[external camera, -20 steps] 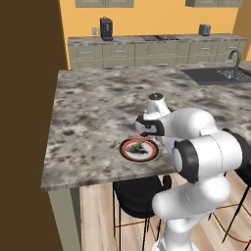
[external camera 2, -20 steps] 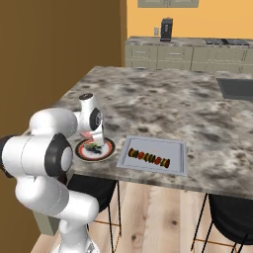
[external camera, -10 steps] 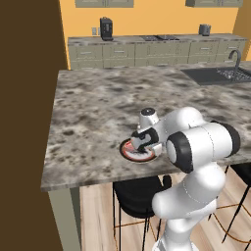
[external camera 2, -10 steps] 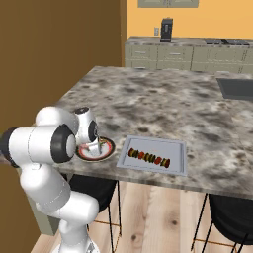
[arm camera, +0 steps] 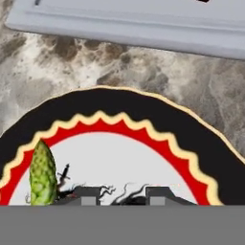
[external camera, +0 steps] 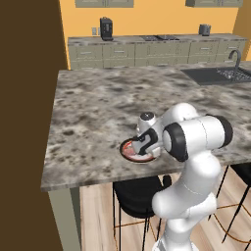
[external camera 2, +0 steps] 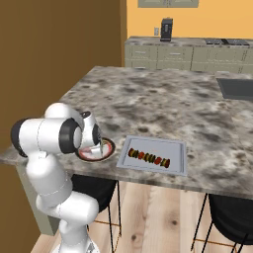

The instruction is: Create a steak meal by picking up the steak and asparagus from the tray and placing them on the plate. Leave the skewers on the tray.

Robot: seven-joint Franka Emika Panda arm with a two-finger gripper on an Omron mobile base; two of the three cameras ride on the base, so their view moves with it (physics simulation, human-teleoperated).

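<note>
I hold the two-finger tool low over the round plate with its dark and red rings; its tips stand part-way apart, still around the steak, which I am lowering onto the plate. The short green asparagus stalk lies on the plate just beside the tips. The flat light-grey tray sits near on the mottled stone surface, carrying the multicoloured skewers. My worry: lifting carelessly could nudge the stalk off.
</note>
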